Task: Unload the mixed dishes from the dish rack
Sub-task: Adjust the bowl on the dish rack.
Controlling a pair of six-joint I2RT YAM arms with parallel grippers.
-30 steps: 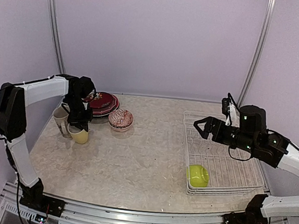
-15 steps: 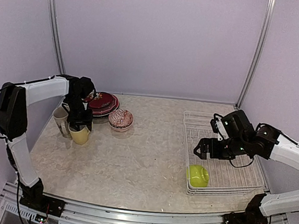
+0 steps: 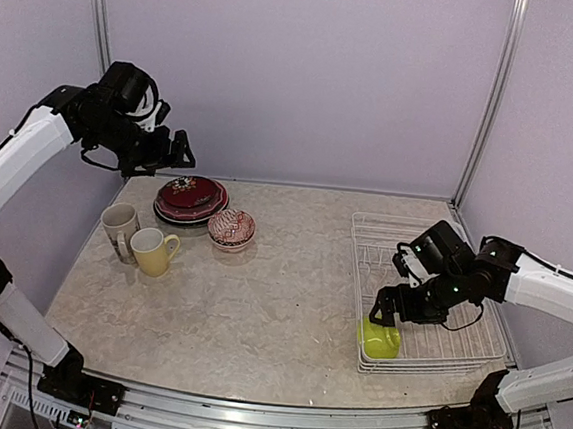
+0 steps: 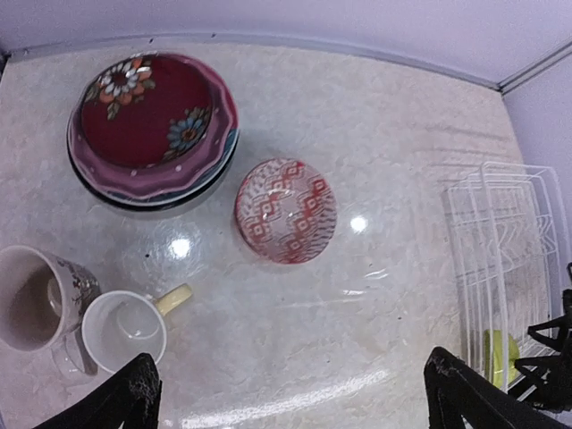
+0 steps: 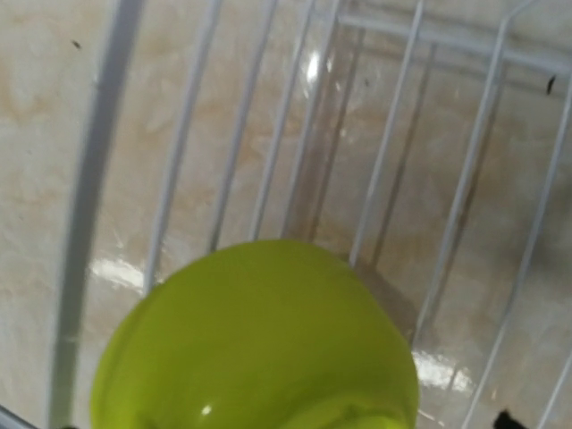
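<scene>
The white wire dish rack (image 3: 437, 310) lies at the right, with a lime-green bowl (image 3: 379, 338) upside down in its near left corner. My right gripper (image 3: 386, 316) hangs open just above that bowl (image 5: 259, 349), which fills the lower part of the right wrist view; I see no grip on it. Raised high over the table's left side, my left gripper (image 3: 176, 157) is open and empty (image 4: 299, 402). Below it stand the stacked plates (image 4: 152, 125), a red-patterned bowl (image 4: 286, 210), a cream mug (image 4: 31, 299) and a yellow mug (image 4: 125, 326).
The rack's wires (image 5: 384, 152) run close around the green bowl. Purple walls close in the table at the back and both sides. The rack's left edge (image 4: 487, 241) shows at the right of the left wrist view.
My left gripper opened, let go of the yellow mug and rose high to the back left. My right gripper moved down and forward to just above the green bowl.
</scene>
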